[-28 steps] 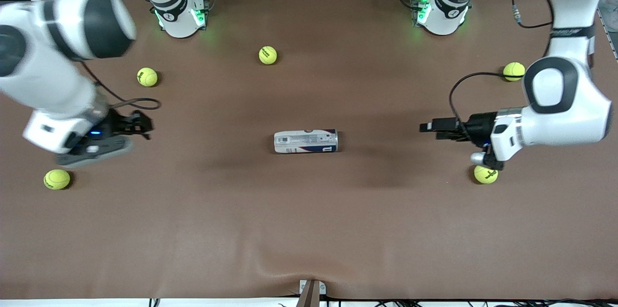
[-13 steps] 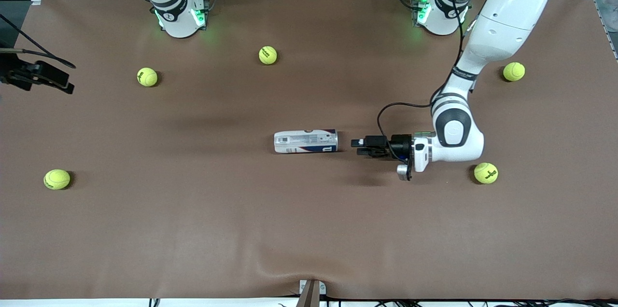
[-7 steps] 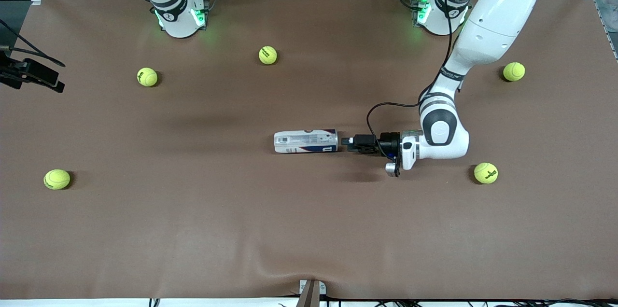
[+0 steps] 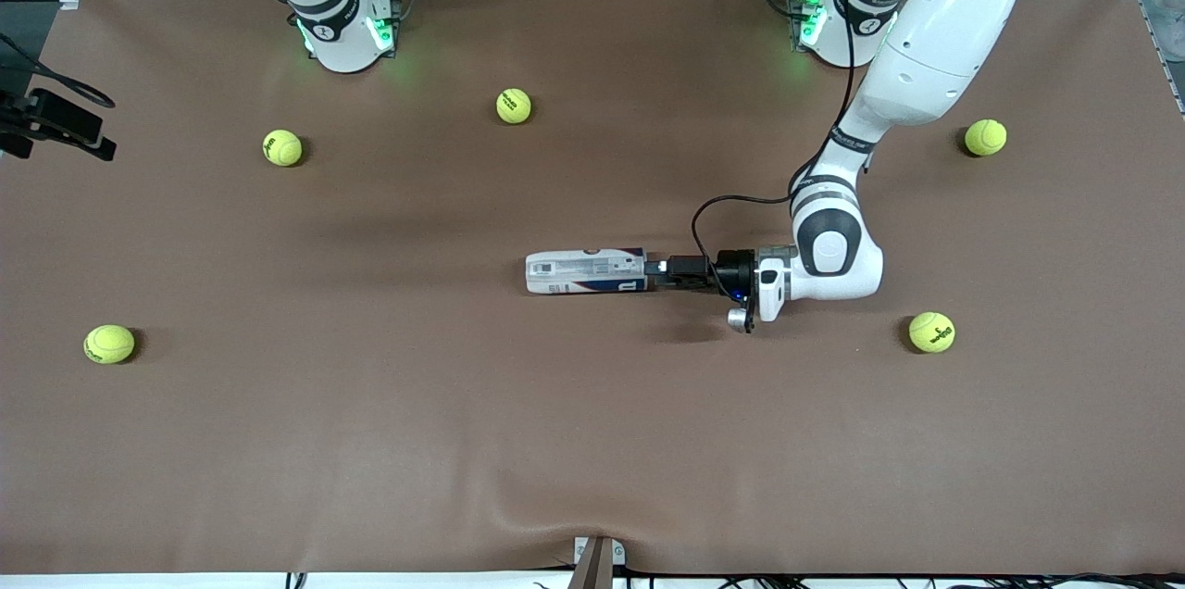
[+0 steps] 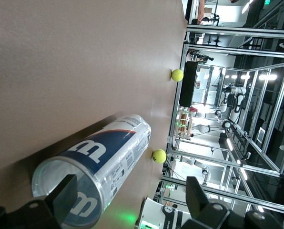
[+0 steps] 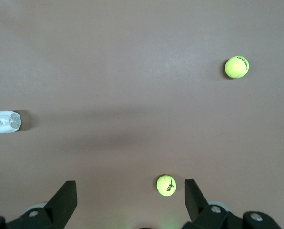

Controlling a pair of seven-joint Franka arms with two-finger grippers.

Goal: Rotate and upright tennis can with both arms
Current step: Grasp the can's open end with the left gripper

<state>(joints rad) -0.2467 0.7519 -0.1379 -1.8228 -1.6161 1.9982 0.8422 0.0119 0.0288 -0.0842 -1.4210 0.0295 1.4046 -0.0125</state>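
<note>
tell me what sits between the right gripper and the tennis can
A tennis ball on the brown table in the front view; the right gripper hangs over its end, open, while the tennis can lies mid-table at the left gripper.

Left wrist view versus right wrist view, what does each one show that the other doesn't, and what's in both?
Only the left wrist view shows the left gripper, open, at the near end of the lying tennis can, with its navy label readable. Only the right wrist view shows the right gripper, open, high over the brown table. Both show the can, the table and two tennis balls.
</note>
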